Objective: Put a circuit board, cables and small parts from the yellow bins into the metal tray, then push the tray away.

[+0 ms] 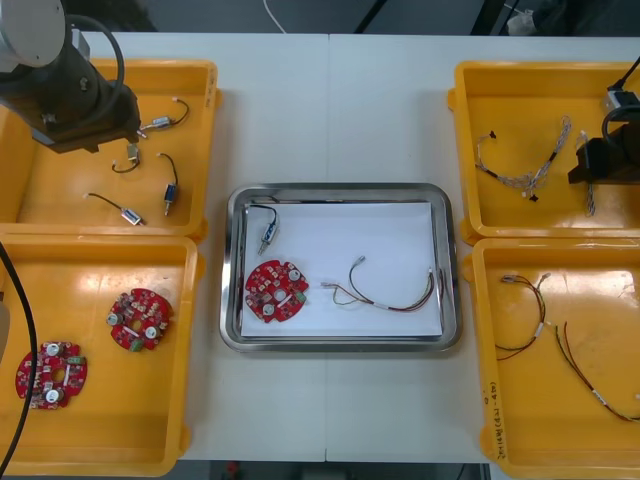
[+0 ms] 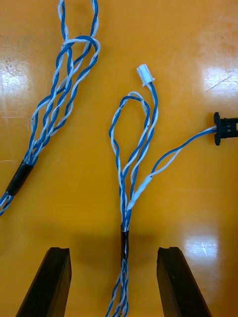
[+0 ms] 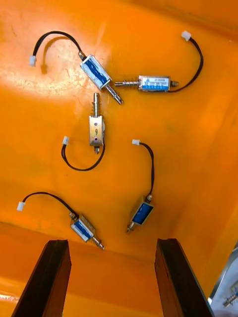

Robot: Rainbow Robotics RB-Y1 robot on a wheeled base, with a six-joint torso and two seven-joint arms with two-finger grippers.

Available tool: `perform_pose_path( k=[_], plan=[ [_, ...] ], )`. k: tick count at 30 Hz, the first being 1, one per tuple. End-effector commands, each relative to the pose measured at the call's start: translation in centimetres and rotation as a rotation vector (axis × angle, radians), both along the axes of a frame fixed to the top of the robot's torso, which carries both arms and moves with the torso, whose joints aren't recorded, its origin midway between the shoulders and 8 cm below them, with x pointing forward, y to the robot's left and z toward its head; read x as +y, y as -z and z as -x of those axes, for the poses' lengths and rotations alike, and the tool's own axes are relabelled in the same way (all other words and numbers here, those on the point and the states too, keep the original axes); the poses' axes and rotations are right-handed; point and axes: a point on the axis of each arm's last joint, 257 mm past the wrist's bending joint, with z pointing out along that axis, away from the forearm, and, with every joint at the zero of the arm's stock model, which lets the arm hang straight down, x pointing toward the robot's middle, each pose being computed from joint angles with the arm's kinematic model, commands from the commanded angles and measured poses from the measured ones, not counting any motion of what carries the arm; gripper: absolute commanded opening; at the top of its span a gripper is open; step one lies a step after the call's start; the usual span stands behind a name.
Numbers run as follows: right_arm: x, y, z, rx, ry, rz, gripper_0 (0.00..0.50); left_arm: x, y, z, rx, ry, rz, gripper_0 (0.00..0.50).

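1. Seen from above, the left arm's dark bulk hides a corner of the yellow bin (image 1: 195,150) left of the metal tray (image 1: 340,343), on its far side. The right arm is cut off at the picture's edge over the far bin (image 1: 500,90) right of the tray.
2. The left gripper (image 3: 113,242) hangs over that left bin, fingers wide apart and holding nothing. Five small metal parts (image 3: 96,130) with black leads lie below it.
3. The right gripper (image 2: 114,250) is over its bin, fingers wide, straddling a twisted blue and white cable (image 2: 130,188) without touching it. The cable's near end runs out of sight.
4. Inside the tray lie a circuit board (image 1: 276,291), a red and yellow cable (image 1: 385,292) and one small metal part (image 1: 268,236).
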Motion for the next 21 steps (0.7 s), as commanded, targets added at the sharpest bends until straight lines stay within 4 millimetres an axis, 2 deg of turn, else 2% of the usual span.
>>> perform_pose_path(
  k=[1,11,21],
  plan=[
    [0.4,0.0,-0.4,-0.028,0.009,-0.030,0.500,2.1,-4.5,-2.1,-0.096,-0.037,-0.018,0.500],
    [-0.3,2.1,0.9,0.007,0.024,-0.032,0.500,2.5,-5.5,-3.8,-0.113,-0.077,0.006,0.500],
    [0.1,2.9,1.1,0.018,0.027,-0.040,0.500,2.8,-6.3,-6.2,-0.138,-0.127,0.061,0.500]
  ],
)
